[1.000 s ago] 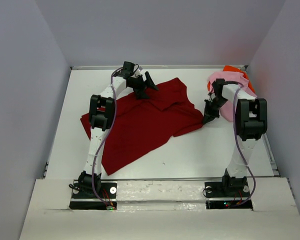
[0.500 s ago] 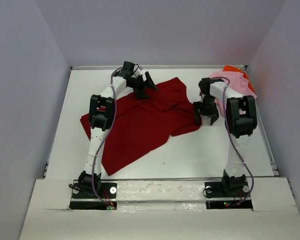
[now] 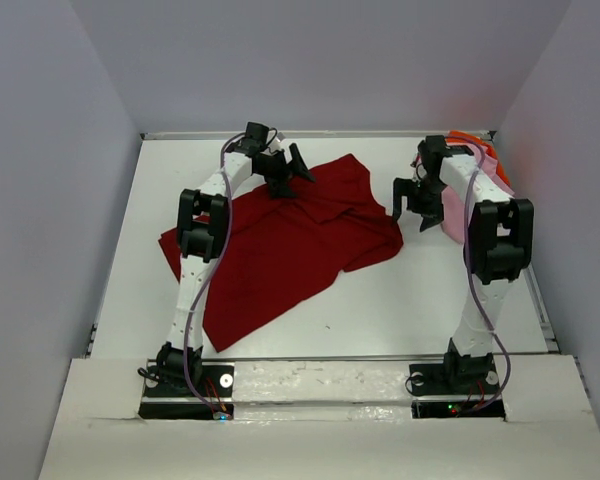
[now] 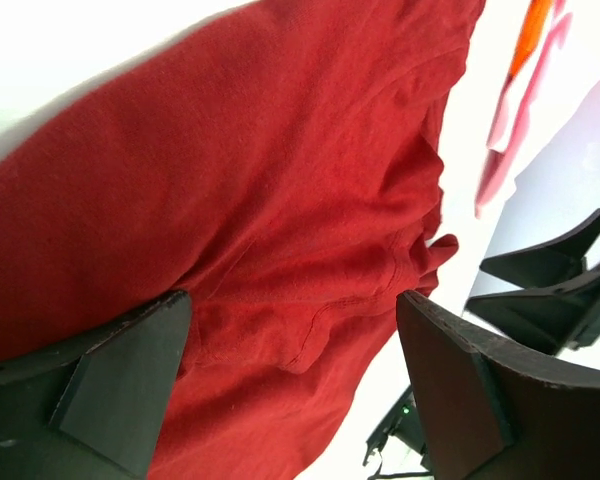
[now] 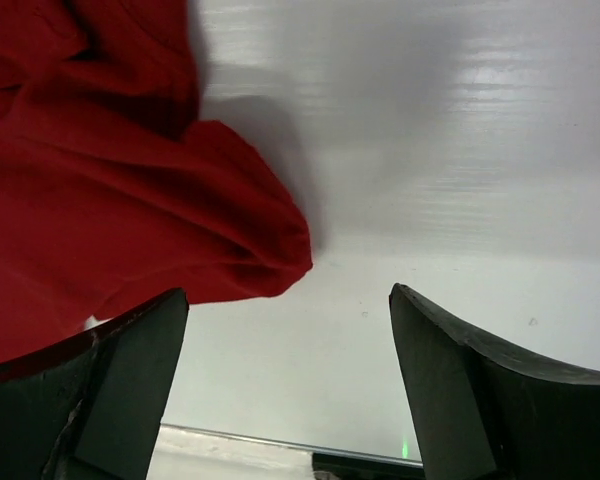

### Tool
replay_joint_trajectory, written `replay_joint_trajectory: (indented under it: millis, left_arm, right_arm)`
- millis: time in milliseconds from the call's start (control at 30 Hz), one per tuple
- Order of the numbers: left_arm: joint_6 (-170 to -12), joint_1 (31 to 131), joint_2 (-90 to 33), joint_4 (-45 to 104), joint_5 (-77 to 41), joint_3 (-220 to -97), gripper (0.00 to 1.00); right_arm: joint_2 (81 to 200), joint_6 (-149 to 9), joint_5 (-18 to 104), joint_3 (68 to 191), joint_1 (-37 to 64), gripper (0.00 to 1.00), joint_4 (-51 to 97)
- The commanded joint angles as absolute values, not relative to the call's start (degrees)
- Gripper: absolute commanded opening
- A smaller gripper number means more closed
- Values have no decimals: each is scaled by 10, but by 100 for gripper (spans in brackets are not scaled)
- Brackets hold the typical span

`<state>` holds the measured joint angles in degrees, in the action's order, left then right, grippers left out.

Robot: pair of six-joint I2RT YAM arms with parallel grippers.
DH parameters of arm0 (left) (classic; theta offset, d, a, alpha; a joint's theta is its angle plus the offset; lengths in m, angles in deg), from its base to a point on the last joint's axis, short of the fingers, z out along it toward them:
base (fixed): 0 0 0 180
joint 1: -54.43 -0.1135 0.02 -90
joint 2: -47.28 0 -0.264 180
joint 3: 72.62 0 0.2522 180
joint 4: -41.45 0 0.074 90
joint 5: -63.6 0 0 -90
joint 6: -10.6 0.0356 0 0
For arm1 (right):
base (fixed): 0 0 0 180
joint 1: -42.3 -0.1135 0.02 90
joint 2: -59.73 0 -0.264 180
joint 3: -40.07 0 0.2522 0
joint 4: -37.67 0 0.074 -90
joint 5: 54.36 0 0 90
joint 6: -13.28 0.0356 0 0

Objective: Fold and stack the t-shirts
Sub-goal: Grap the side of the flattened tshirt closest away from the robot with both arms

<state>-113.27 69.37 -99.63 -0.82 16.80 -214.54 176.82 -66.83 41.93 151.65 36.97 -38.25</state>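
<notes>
Both tools stand wide and empty over a dark red t-shirt [image 3: 290,245] that lies spread and rumpled across the white worktop [image 3: 400,300].
On the left, the left tool [image 3: 288,168] hangs over the shirt's far edge, red cloth showing between its fingers. The right tool [image 3: 412,208] hovers just beside the shirt's bunched right edge, over bare worktop. Far right, the light pink t-shirt [image 3: 448,212] is heaped in the corner, with the bright orange t-shirt [image 3: 464,137] peeking out behind it.

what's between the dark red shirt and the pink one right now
The right gripper, jaws open, over bare table; the top external view shows it.
</notes>
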Motion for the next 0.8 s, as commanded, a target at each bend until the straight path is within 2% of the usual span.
replay_joint_trajectory:
  millis: [0, 133, 233, 333, 500, 633, 767]
  left_arm:
    - [-1111, 690, -919, -56, 114, -2125, 99]
    - [-1117, 689, -826, -75, 62, -2073, 99]
    - [-1160, 681, -676, -8, 57, -1890, 99]
    - [-1174, 678, -597, -2, 49, -1821, 99]
    - [-1147, 678, -556, -98, 30, -1825, 99]
    - [-1197, 674, -457, -98, 32, -1717, 99]
    - [-1295, 673, -350, -20, 69, -1558, 99]
  right_arm:
    - [1748, -656, 532, 1490, 410, 87, -332]
    - [1746, -652, 597, 1454, 454, 87, -282]
    - [1761, -656, 668, 1447, 479, 85, -251]
    - [1795, -674, 721, 1473, 479, 84, -244]
    - [1854, -690, 762, 1516, 479, 82, -247]
    - [1884, -690, 789, 1546, 479, 80, -248]
    - [1895, -690, 807, 1560, 479, 76, -244]
